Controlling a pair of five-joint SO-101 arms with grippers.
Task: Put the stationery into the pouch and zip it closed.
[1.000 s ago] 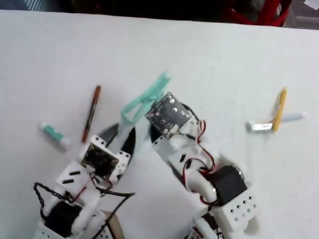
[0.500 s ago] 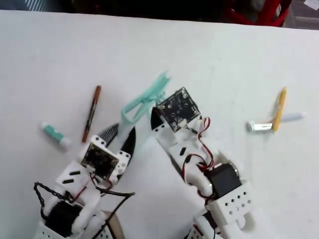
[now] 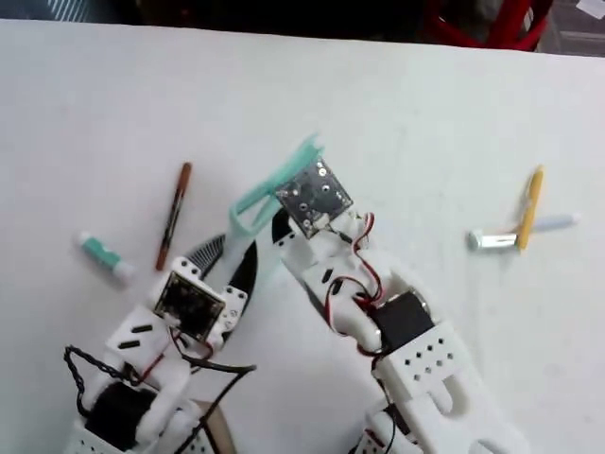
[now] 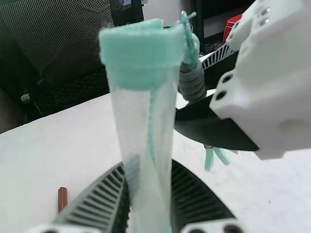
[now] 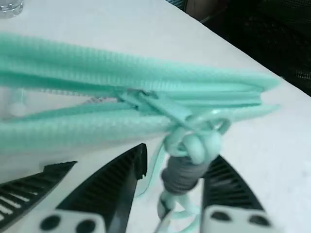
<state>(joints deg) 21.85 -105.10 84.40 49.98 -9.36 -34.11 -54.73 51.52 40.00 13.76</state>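
The teal-edged clear pouch [image 3: 274, 184] lies slanted at mid-table, and my left gripper [image 3: 227, 251] is shut on its near end. In the left wrist view the pouch [image 4: 146, 97] stands up between the pads [image 4: 102, 204]. My right gripper [image 5: 180, 158] is open, its fingers on either side of the grey-wrapped zipper pull [image 5: 182, 170]. The slider [image 5: 141, 97] sits partway along the zip, and the teeth part on one side of it. Lying loose on the table are a brown pen [image 3: 173, 213], a teal-and-white tube [image 3: 104, 255], a yellow pen [image 3: 529, 206] and a silver-white stick [image 3: 515, 235].
The right arm's white body [image 3: 406, 331] stretches from the front edge to the pouch. Black cables [image 3: 142, 374] loop at the left arm's base. Dark chairs and a red object [image 3: 492, 24] stand beyond the table's far edge.
The right arm has swung left and its wrist has turned, bringing its gripper closer against the pouch. The left arm and the pouch have stayed put.
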